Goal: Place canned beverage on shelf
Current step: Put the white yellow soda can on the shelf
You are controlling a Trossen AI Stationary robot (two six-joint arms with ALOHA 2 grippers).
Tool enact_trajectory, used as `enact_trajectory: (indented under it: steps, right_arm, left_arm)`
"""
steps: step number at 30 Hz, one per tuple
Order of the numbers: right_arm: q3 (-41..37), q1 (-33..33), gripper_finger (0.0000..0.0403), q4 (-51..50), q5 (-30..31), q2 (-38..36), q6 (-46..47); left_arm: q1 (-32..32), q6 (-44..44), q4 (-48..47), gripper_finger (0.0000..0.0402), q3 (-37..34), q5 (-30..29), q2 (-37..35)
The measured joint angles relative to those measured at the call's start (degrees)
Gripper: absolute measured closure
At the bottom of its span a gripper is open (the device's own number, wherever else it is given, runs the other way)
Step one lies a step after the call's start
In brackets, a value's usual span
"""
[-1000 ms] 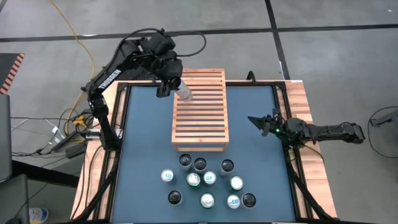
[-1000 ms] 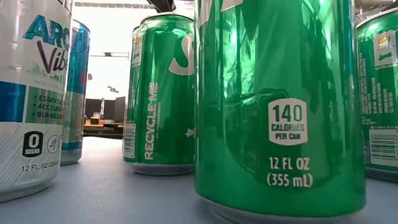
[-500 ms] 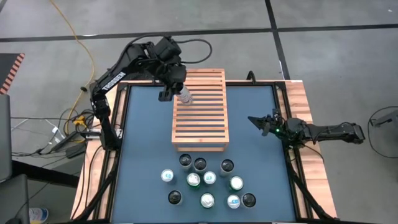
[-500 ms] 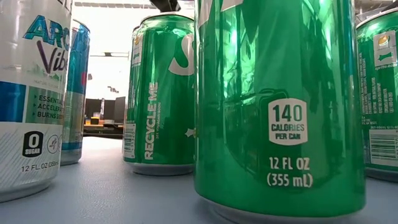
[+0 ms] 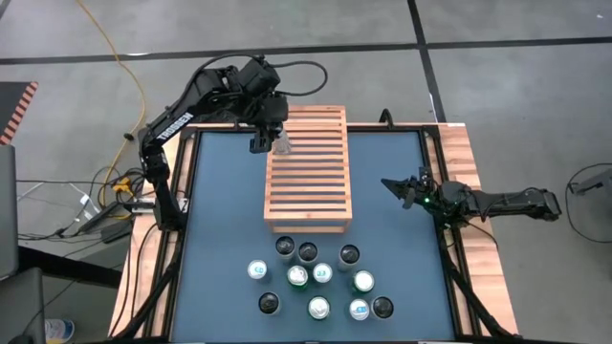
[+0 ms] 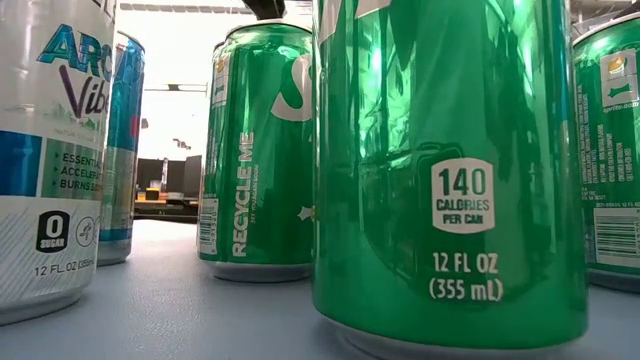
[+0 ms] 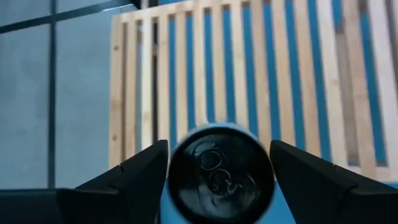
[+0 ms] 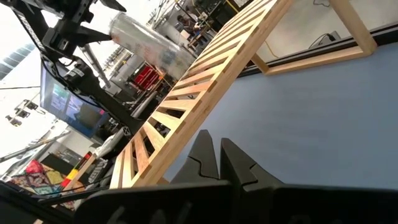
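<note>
While it rests on the shelf (image 5: 308, 172):
Can (image 7: 221, 175): stiff, slippery; take its sides.
Left end effector (image 7: 219, 180): spread beside can, gripping nothing.

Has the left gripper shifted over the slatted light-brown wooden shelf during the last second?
No. The left gripper has stayed at the far-left corner of the shelf, opening around the silver can.

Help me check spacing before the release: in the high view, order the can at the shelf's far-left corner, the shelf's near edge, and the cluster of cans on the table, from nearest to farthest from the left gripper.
1. can, between the left gripper fingers, far-left of the shelf.
2. shelf's near edge, mid-table.
3. cluster of cans, nearest the table's front.
</note>
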Motion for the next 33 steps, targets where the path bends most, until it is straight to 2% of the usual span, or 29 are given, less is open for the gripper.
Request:
enact_trajectory:
  steps: [5,14,18,22,26,33]
  right_arm:
    - [0.00,0.00,0.0403,0.01,0.00,-0.01,-0.02]
    - [0.00,0.00,0.0403,0.02,0.00,-0.01,-0.02]
    - [0.00,0.00,0.0403,2.85,0.00,0.01,-0.04]
    - [0.00,0.00,0.0403,14.01,0.01,0.01,-0.91]
    - [2.94,0.01,0.0403,21.06,0.00,0.01,-6.48]
    - [12.78,0.02,0.0403,20.93,1.16,0.49,-17.68]
  left_arm:
    - [-0.18,-0.58,0.00,0.0106,0.00,-1.27,-0.07]
    - [-0.22,1.39,0.46,0.0106,0.00,-2.06,-0.07]
    - [-0.32,2.70,0.72,0.0106,0.11,-9.05,-0.07]
    - [-0.25,2.98,2.81,0.0106,0.15,-15.52,-0.11]
    - [-0.47,4.47,4.22,0.0106,0.17,-15.10,-0.89]
    - [-0.48,3.42,7.24,0.0106,0.17,-12.53,-2.33]
